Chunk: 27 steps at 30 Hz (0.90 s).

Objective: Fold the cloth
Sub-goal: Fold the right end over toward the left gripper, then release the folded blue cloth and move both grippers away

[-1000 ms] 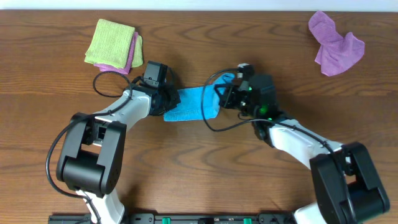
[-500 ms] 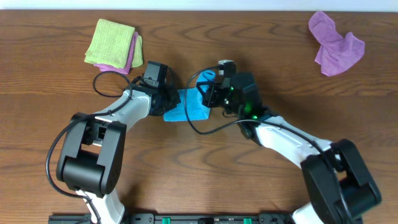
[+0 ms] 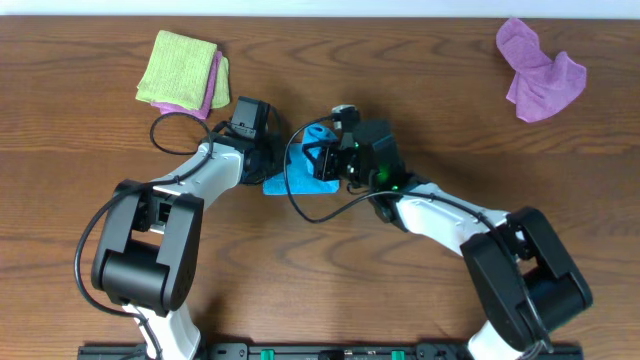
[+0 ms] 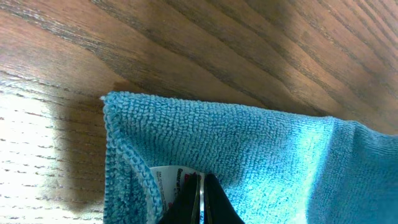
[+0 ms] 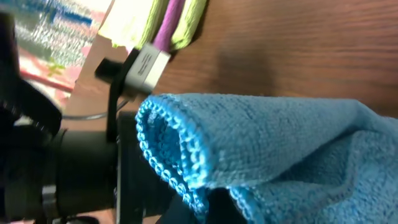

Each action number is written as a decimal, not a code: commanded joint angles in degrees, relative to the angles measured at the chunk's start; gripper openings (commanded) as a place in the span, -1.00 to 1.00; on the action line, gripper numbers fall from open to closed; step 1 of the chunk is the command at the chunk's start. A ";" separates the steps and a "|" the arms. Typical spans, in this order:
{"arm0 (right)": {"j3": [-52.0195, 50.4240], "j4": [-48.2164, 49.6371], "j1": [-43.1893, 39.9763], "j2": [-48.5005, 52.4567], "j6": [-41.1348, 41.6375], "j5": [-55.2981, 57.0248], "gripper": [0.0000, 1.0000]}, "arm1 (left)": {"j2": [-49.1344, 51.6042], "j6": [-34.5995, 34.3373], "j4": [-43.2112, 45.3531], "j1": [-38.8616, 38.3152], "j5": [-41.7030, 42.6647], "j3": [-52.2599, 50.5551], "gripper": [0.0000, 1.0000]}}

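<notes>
**Mid-fold at the table:** The blue cloth lay near the middle of the wooden surface, caught between both arms partway through a fold. The left tool was pressed together on the cloth's left edge. Its fingertips pinched the terry just beside the small white tag, with that end lying flat on the surface. The right tool pinched the opposite edge and held it raised. In the right wrist view the stitched hem curled over in a loop, facing the left arm.

The step in hand looked to be carrying the right edge over onto the left one. By that reading, the next move called for the right tool to lower its edge squarely onto the pinned end, hems matched, before letting go. The left tool would need to anchor the cloth against sliding.

A folded green cloth sat on a folded lilac cloth at the far left. A crumpled purple cloth lay well apart at the far right.
</notes>
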 commanded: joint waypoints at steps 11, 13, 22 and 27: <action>1.01 -0.61 2.89 0.52 -5.18 -2.56 -0.97 | 0.81 2.36 -1.53 0.74 0.81 1.55 -0.89; 1.03 -0.61 2.89 0.52 -5.44 -2.60 -0.97 | 0.20 3.41 -2.80 1.51 0.79 2.23 -0.89; 2.54 -1.79 2.89 0.92 -7.80 -2.56 -0.98 | -4.31 8.26 -10.75 4.85 0.04 9.11 -0.89; 4.39 -2.45 3.02 3.23 -7.80 -2.82 -0.97 | -6.03 8.76 -11.32 6.05 -0.20 11.15 -0.89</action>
